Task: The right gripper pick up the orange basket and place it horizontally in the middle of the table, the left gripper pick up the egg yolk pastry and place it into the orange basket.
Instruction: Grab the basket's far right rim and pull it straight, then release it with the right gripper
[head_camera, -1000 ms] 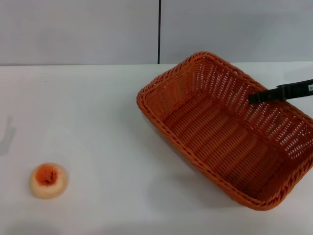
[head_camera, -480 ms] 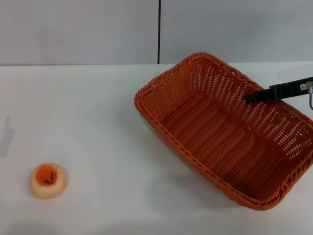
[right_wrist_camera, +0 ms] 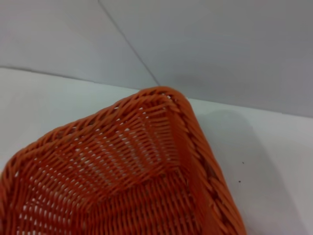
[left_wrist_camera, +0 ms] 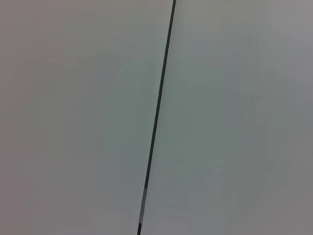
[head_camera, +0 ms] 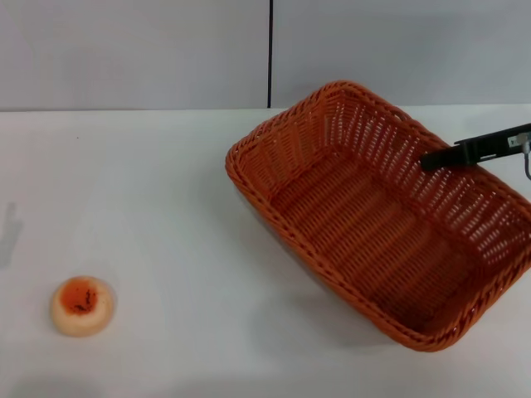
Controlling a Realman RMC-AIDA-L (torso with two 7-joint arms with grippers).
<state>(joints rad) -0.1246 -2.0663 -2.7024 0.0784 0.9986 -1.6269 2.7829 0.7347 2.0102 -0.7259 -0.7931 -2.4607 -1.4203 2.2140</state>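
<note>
My right claw (head_camera: 431,159) is reaching in from the right side of the head view, one thin black finger (head_camera: 465,152) lying over the far long wall of the basket (head_camera: 365,224). Only that finger is showing, but the claw is closing on the rim.

The basket is sitting on the right half of the table (head_camera: 166,191), skewed, its long axis running from upper left to lower right. A shadow is showing under its near-left edge. Whether that side is lifted off the table, I cannot tell.

My right wrist view is looking down along a rounded corner of the basket (right_wrist_camera: 161,98), with white table and grey wall beyond.

The pastry (head_camera: 81,305) is resting on the table at near left, well apart from the basket, orange top facing up.

My left claw is not showing in any view. Its wrist camera is facing a grey wall (left_wrist_camera: 73,117) with a dark seam (left_wrist_camera: 156,117).
</note>
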